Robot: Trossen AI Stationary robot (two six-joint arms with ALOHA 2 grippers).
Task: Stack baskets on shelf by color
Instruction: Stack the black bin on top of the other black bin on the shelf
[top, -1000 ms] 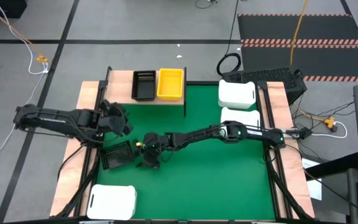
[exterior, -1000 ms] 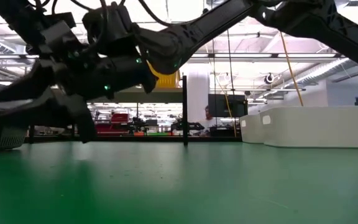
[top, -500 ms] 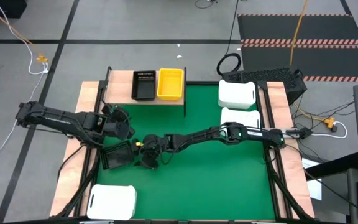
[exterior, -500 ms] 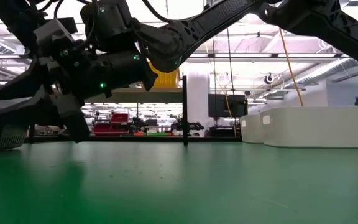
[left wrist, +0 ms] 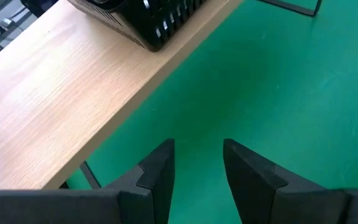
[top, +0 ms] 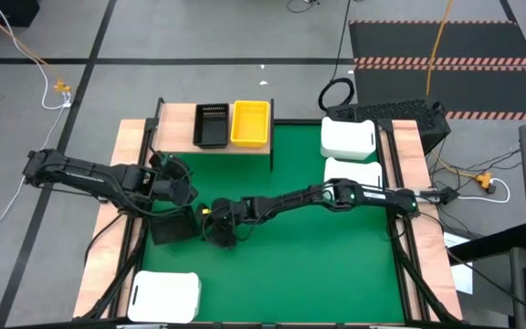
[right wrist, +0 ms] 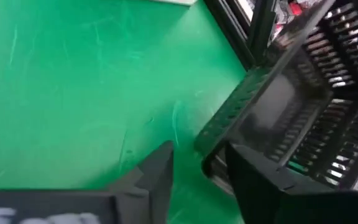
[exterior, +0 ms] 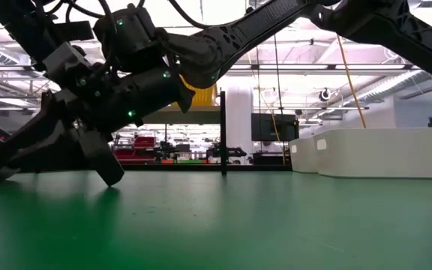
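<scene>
**Loose black basket tips up as the right gripper closes in on its wall**

Seen from above, the right arm reaches across the green mat (top: 318, 265). The right gripper (top: 215, 230) is at the edge of a black basket (top: 170, 228) lying on the mat, left of centre.

A second ago this basket sat flat with its slotted floor showing. Now the table-level view shows it tilted, with one end raised off the mat. The right gripper has also moved in closer against it.

The right wrist camera shows the jaws apart and straddling the basket's near wall. One finger is inside the basket and one outside, with a sliver of mat visible between the outer finger and the wall. The wall looks bracketed but not yet firmly pinched.

The left gripper (top: 176, 187) has shifted slightly and hangs just beside the far side of the same basket. Its jaws are parted and hold nothing.

The light-wood shelf (top: 176, 128) at the back of the table carries a black basket (top: 211, 123) and a yellow basket (top: 250, 122) side by side. Two white baskets (top: 348, 137) are at the right edge and another white basket (top: 164, 296) is at the front left.

The pick-up of the loose basket appears to be under way. It probably belongs on the shelf's black basket, and a tilted bin held by one wall could slip.
</scene>
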